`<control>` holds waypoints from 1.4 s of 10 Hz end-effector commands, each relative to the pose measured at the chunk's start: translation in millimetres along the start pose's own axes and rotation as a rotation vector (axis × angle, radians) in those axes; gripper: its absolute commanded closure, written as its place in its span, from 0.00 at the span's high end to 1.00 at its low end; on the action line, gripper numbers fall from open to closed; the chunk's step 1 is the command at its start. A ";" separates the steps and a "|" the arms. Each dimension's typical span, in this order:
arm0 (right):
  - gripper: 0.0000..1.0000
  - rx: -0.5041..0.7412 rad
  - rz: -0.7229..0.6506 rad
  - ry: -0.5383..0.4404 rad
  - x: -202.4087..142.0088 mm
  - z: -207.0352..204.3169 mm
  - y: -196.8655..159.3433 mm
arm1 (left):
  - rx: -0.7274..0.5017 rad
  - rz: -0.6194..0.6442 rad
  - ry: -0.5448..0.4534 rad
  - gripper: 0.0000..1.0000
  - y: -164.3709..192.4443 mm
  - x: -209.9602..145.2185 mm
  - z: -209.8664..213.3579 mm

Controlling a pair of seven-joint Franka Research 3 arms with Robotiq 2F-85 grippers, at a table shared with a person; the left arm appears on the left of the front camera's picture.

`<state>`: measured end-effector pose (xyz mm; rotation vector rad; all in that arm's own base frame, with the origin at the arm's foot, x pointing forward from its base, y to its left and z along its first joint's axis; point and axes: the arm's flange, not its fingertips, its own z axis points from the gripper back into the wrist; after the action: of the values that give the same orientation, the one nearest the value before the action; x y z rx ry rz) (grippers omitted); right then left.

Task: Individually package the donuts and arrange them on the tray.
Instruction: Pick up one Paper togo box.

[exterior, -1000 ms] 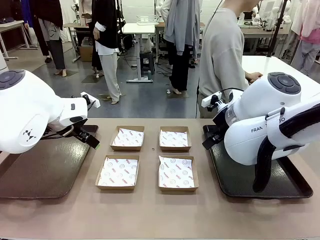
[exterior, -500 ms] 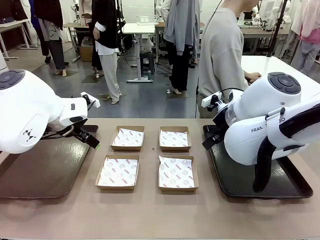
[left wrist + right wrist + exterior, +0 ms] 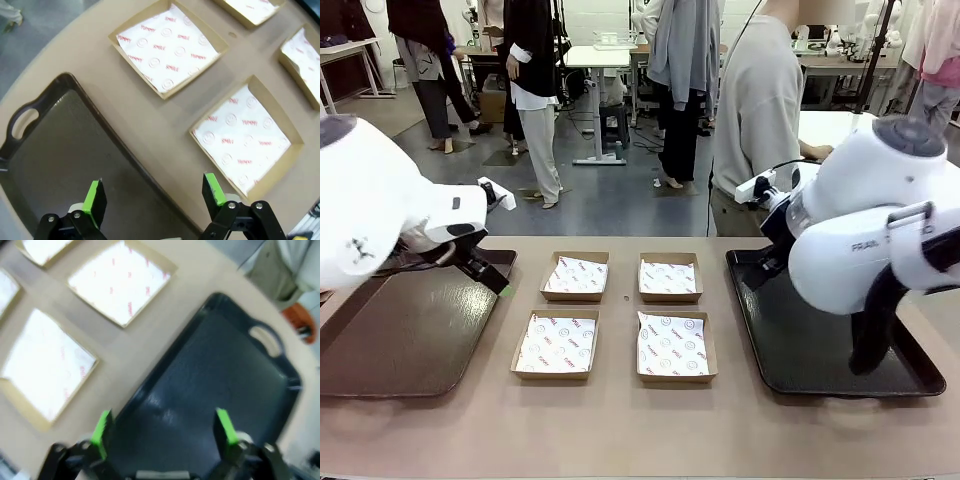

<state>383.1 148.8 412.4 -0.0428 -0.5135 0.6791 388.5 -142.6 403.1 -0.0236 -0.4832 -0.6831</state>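
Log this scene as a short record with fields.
Boxes: four shallow brown cardboard boxes, white printed paper inside, two-by-two mid-table
Left tray: dark brown, handled, left of boxes
Right tray: black, handled, right of boxes
Left claw: open, above brown tray's edge
Right claw: open, above black tray
Person: grey top, far side

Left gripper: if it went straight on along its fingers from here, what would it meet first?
Most likely the bare table between the dark tray and the paper-lined boxes. The open left gripper points down at the table with nothing in between, though depth is hard to judge.
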 end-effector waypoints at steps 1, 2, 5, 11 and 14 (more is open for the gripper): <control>1.00 0.034 0.000 0.086 -95.9 51.2 31.2 | -0.079 -0.041 0.028 1.00 -26.3 -114.8 55.8; 1.00 0.076 -0.001 0.135 -116.4 61.7 38.6 | -0.102 -0.047 0.051 1.00 -28.7 -131.3 66.1; 1.00 0.181 -0.033 0.248 -160.4 64.0 50.3 | -0.146 -0.010 0.091 1.00 -37.5 -163.5 69.0; 1.00 0.137 -0.024 0.264 -42.1 88.1 16.2 | -0.136 -0.018 0.116 1.00 12.9 -37.2 98.5; 1.00 0.661 -0.483 0.038 -106.8 94.9 -48.2 | -0.762 0.325 -0.089 1.00 60.3 -50.5 111.8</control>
<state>314.5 68.4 471.6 0.3911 -0.2030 0.4909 336.7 -63.3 482.7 -0.5256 -0.3075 -0.6272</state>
